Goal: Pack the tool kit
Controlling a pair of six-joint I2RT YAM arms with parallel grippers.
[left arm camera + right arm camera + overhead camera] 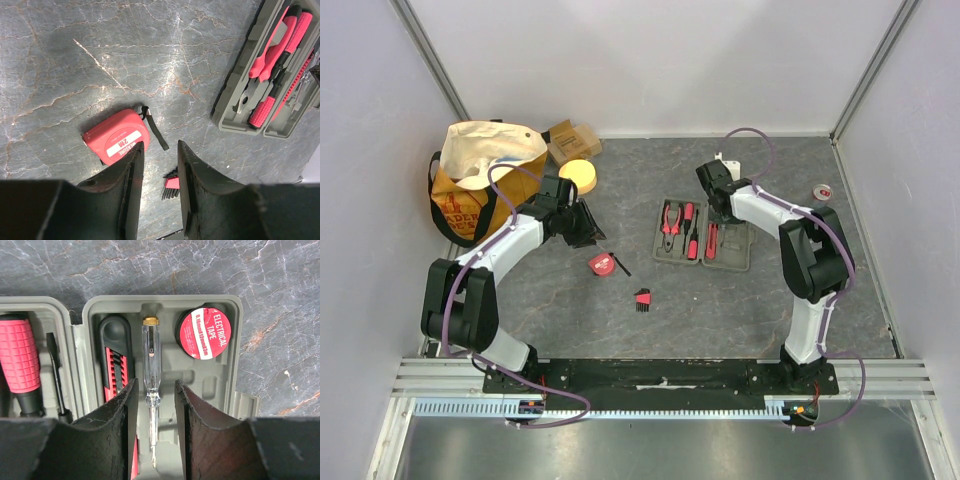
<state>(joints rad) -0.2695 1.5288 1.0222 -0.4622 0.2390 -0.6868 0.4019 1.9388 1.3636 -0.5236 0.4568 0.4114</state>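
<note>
The grey-green tool case (701, 236) lies open at mid-table, holding red pliers (670, 217) and red-handled screwdrivers (689, 228). In the right wrist view one half of the case (227, 385) holds a red utility knife (114, 365), a clear tester screwdriver (151, 355) and a roll of electrical tape (207, 333). My right gripper (155, 385) is open, with the tester screwdriver between its jaws but untouched. A red tape measure (117, 137) and a red hex key set (172, 182) lie loose on the table. My left gripper (160, 147) is open and empty above them.
An orange-and-cream tote bag (480, 180) stands at the back left, with a brown cardboard box (570, 140) and a yellow round object (580, 175) beside it. A small tape roll (822, 190) lies at the far right. White walls surround the grey table (620, 330).
</note>
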